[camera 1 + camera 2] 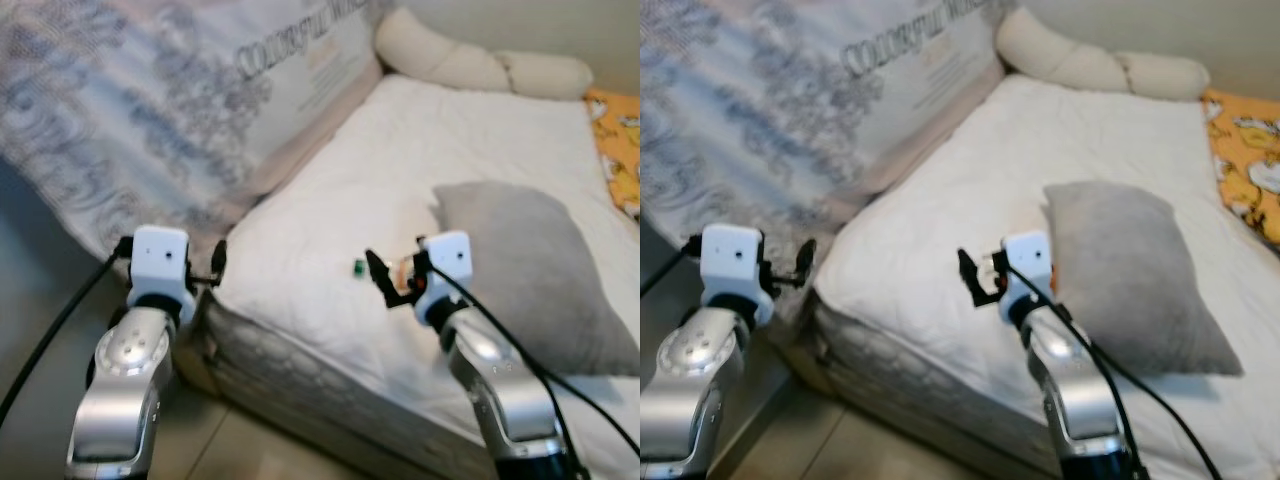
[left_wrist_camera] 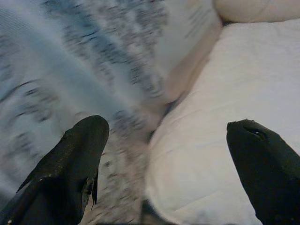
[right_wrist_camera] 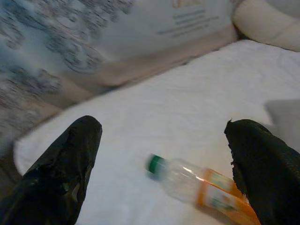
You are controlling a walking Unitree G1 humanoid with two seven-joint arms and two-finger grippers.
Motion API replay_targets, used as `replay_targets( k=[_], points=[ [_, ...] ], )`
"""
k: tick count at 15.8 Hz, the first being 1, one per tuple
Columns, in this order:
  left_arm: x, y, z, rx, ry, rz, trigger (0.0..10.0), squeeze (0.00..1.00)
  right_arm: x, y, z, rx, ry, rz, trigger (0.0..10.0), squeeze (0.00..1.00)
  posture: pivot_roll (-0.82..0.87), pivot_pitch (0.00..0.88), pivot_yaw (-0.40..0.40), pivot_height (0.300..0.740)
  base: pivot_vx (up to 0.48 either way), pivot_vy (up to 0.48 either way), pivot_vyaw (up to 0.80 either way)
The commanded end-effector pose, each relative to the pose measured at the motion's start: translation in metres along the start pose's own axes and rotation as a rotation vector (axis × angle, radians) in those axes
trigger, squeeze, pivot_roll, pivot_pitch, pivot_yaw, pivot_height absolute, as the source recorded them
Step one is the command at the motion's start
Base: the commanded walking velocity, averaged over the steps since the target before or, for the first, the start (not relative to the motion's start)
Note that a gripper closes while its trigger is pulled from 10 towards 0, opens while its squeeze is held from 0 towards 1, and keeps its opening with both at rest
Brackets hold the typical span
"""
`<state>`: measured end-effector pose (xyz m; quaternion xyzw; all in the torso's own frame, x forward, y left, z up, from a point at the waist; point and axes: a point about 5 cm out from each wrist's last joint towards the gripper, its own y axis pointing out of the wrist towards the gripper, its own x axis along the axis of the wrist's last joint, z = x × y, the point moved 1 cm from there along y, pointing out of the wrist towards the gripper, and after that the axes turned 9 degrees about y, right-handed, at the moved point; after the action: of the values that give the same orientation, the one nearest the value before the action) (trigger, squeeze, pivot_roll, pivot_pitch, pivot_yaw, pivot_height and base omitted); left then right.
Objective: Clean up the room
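Left hand (image 1: 205, 268) hovers by the bed corner, fingers spread, nothing between them; patterned cloth draped upright beyond it. Right hand (image 3: 161, 173) is over the white bed (image 1: 330, 210), fingers spread wide, not yet touching anything. Plastic bottle (image 3: 187, 180), green cap, orange label, lies on its side on the sheet below and ahead of the open fingers, near the grey pillow (image 1: 530, 270). Step in hand, as judged: approach to pick up the bottle. Next move calls for lowering, centring on the body, then closing.

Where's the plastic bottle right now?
The plastic bottle lies on its side on the white bed, just ahead of the open right hand, beside the grey pillow.
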<state>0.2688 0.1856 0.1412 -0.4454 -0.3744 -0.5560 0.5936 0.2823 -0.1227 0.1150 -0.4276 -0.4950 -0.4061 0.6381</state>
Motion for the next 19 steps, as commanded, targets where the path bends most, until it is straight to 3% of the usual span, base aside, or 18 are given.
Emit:
replay_targets(
  k=[1, 5, 9, 12, 15, 16, 19],
  points=[
    [0.002, 0.0, -0.004, -0.02, 0.003, -0.007, 10.0, 0.0, 0.001, -0.001, -0.003, -0.006, -0.024, 0.001, 10.0, 0.0, -0.03, 0.0, 0.014, 0.74, 0.285, 0.0, 0.0],
    [0.002, 0.0, -0.004, -0.024, 0.005, -0.008, 10.0, 0.0, 0.0, -0.001, -0.002, -0.011, -0.023, 0.008, 10.0, 0.0, -0.03, 0.0, 0.016, 0.74, 0.284, 0.0, 0.6],
    [0.002, -0.001, -0.006, -0.036, 0.025, -0.009, 10.0, 0.0, 0.0, -0.001, -0.005, -0.026, 0.011, 0.009, 10.0, 0.0, -0.03, 0.0, 0.018, 0.74, 0.206, 0.0, 0.0],
    [0.004, -0.004, -0.018, -0.148, 0.045, -0.006, 10.0, 0.0, -0.002, -0.003, -0.008, -0.016, -0.003, 0.058, 10.0, 0.0, -0.03, 0.0, 0.013, 0.74, 0.0, 0.0, 0.0],
    [0.004, -0.007, -0.028, -0.235, 0.051, -0.005, 10.0, 0.0, 0.001, 0.013, -0.032, -0.067, -0.086, 0.123, 10.0, 0.0, -0.03, 0.0, 0.015, 0.74, 0.0, 0.0, 0.0],
    [0.004, -0.008, -0.031, -0.273, 0.065, -0.004, 10.0, 0.0, 0.002, 0.021, -0.042, -0.078, -0.118, 0.165, 10.0, 1.0, -0.03, 0.0, 0.012, 0.74, 0.0, 0.0, 0.0],
    [0.004, -0.01, -0.038, -0.449, 0.086, 0.01, 10.0, 0.0, -0.001, 0.043, -0.07, -0.012, -0.381, 0.353, 10.0, 1.0, -0.02, 0.0, 0.009, 0.74, 0.0, 0.0, 0.0]
  ],
)
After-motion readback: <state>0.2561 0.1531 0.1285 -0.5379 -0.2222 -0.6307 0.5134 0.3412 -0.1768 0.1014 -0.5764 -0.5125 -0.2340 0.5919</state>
